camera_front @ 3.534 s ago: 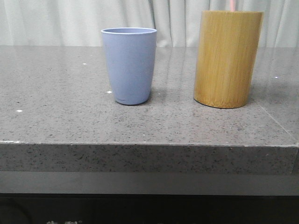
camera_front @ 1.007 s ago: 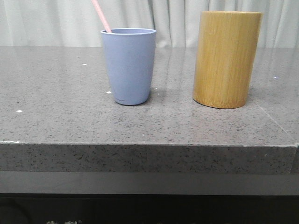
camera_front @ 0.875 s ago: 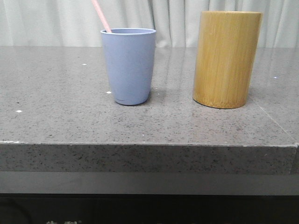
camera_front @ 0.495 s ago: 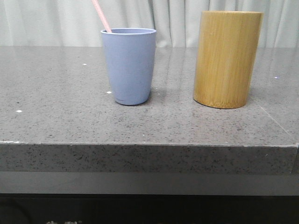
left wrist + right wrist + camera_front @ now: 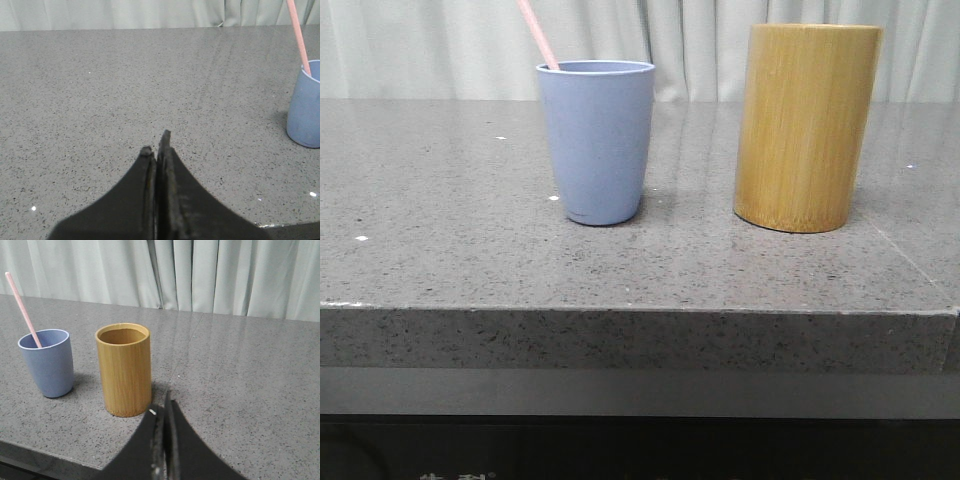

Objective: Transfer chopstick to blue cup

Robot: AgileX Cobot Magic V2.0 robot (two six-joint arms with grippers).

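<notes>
- Front view: we see the chopstick (image 5: 537, 33) leaning inside the blue cup (image 5: 597, 140), beside the bamboo holder (image 5: 806, 125).
- We judge it light, stiff, slippery; grip its upper shaft.
- Left gripper (image 5: 156, 142) and right gripper (image 5: 161, 410): both pressed together, empty.

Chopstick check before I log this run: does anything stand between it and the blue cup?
Nothing visible does. The chopstick already stands inside the blue cup, leaning against its rim.

The pale pink chopstick (image 5: 537, 34) leans inside the upright periwinkle-blue cup (image 5: 597, 140).
</notes>
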